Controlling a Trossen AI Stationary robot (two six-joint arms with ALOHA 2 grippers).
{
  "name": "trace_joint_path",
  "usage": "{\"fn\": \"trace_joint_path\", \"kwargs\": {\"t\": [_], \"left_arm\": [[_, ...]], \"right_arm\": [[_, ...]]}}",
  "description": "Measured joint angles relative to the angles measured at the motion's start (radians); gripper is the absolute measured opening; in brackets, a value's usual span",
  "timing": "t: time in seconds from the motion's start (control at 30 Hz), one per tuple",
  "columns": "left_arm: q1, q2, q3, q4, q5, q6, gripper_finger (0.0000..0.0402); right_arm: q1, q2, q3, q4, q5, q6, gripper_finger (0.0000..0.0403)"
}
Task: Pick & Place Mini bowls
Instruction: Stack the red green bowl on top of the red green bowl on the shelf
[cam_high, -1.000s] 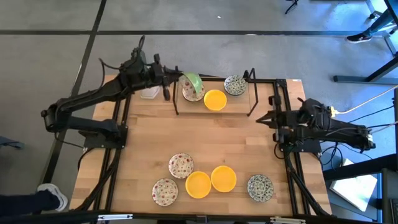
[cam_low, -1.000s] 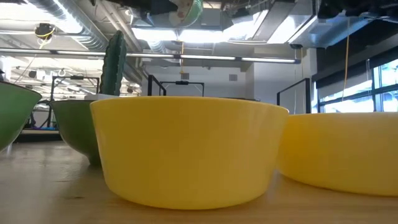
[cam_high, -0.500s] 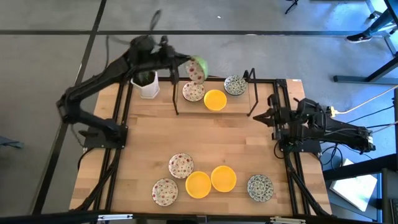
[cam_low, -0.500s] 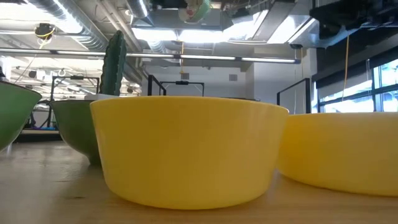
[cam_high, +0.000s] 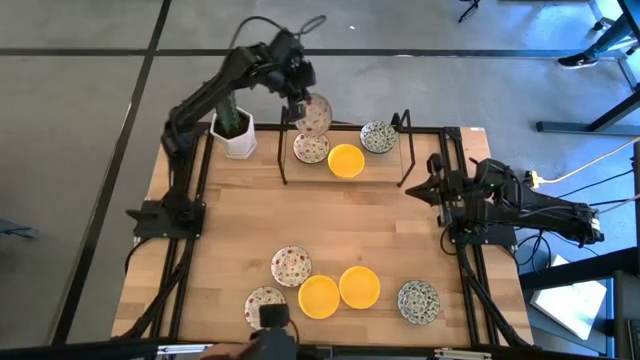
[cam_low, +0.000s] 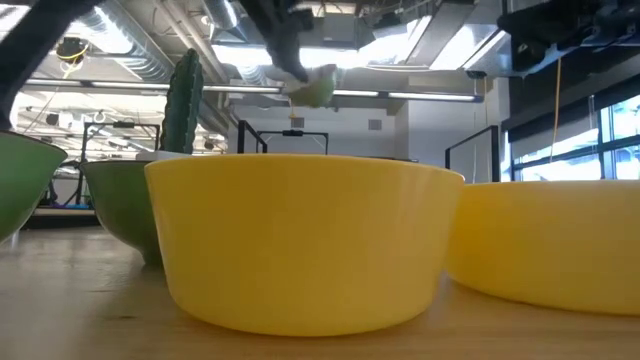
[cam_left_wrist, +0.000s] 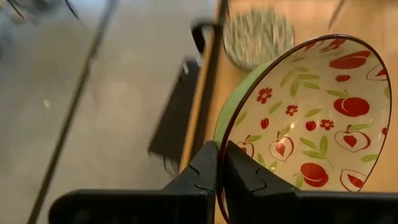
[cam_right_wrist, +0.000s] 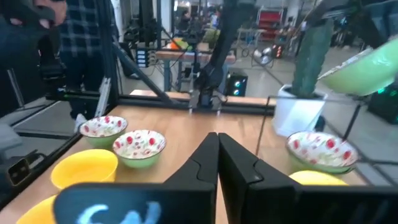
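— That red-speckled bowl (cam_high: 314, 115) up in the air, how do you reckon it handles?

— Looks stiff and glazed, so probably slippery, and likely to chip if dropped. Light enough, I'd guess. The rim is the only sensible hold, and that's where the left gripper (cam_left_wrist: 220, 167) has it: fingers nipped tight on the edge, one inside, one outside.

— Which way is it facing?

— Tipped up on edge, mouth sideways, not up. It's round, so no real long axis. It hangs above the far edge of the tabletop (cam_high: 330, 228), over another speckled bowl (cam_high: 309, 148) beside a yellow bowl (cam_high: 346, 160).

— And the other arm?

— The right gripper (cam_right_wrist: 216, 163) waits at the right edge, fingers pressed together, empty.
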Motion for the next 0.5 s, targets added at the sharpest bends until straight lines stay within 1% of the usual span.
{"fn": "trace_joint_path", "kwargs": {"t": [0.13,0.37,0.5], "left_arm": [[-0.012,0.098,0.09,-0.127,-0.051,0.01,0.0005],[-0.018,0.167,0.086,-0.153,-0.045,0.001,0.0005],[-0.023,0.199,0.084,-0.156,-0.04,-0.018,0.0005]], "right_arm": [[0.0,0.005,0.0,-0.015,-0.003,0.043,0.001],[0.0,0.006,0.0,-0.116,-0.001,0.062,0.001],[0.0,0.006,0.0,-0.113,0.001,0.064,0.001]]}}
